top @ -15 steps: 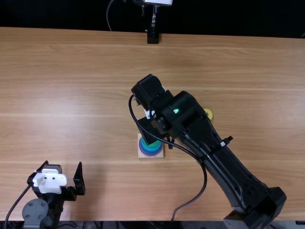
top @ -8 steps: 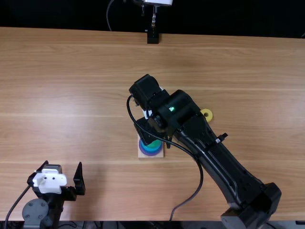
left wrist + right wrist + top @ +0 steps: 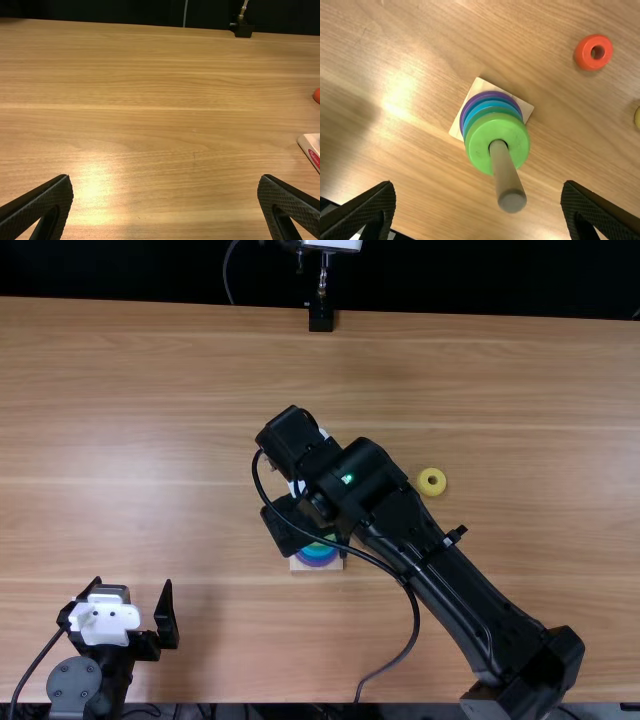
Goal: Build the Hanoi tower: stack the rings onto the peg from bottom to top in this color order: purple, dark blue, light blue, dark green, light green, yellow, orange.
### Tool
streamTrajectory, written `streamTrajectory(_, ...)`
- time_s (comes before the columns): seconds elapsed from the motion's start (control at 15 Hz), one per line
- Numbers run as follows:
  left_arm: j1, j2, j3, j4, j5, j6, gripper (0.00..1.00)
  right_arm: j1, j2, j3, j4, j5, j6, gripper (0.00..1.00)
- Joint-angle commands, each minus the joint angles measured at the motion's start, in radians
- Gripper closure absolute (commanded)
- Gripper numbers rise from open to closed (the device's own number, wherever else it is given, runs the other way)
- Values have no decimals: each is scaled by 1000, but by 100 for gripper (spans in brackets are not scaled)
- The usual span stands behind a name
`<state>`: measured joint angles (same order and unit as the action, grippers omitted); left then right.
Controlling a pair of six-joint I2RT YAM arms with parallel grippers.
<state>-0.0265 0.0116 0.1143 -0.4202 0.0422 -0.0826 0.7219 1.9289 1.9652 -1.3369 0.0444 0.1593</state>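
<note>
Near table edge: left gripper (image 3: 132, 585), fingers spread wide, empty; mid-table, square base (image 3: 481, 84) flat, peg (image 3: 506, 170) upright, long axis vertical, free end up; on it purple ring (image 3: 491, 93), blue rings (image 3: 492, 102), dark green ring (image 3: 491, 110), light green ring (image 3: 480, 145) topmost; right gripper (image 3: 292, 525) overhead, open, empty; farther, top view gives whole yellow ring (image 3: 432, 482); right wrist view adds peg's bare shaft, orange ring (image 3: 584, 54) lying flat
</note>
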Motion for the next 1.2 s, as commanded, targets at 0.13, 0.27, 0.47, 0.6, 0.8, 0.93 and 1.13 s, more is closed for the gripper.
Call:
streamTrajectory(0.13,-10,-12,-114,-80,15,2,0,-9,-1,20,158,18,5,0)
streamTrajectory(0.27,-10,-12,-114,-80,13,2,0,-49,-2,14,224,20,6,0)
streamTrajectory(0.47,-10,-12,-114,-80,13,2,0,-125,-2,-65,323,97,6,0)
streamTrajectory(0.6,-10,-12,-114,-80,13,2,0,-205,-21,-170,461,110,3,0)
streamTrajectory(0.8,-10,-12,-114,-79,13,2,0,-291,-80,-296,576,110,-8,0)
streamTrajectory(0.93,-10,-12,-114,-80,13,2,0,-374,-79,-308,587,110,-12,0)
streamTrajectory(1.13,-10,-12,-114,-80,13,2,0,-472,-76,-325,574,107,-18,0)
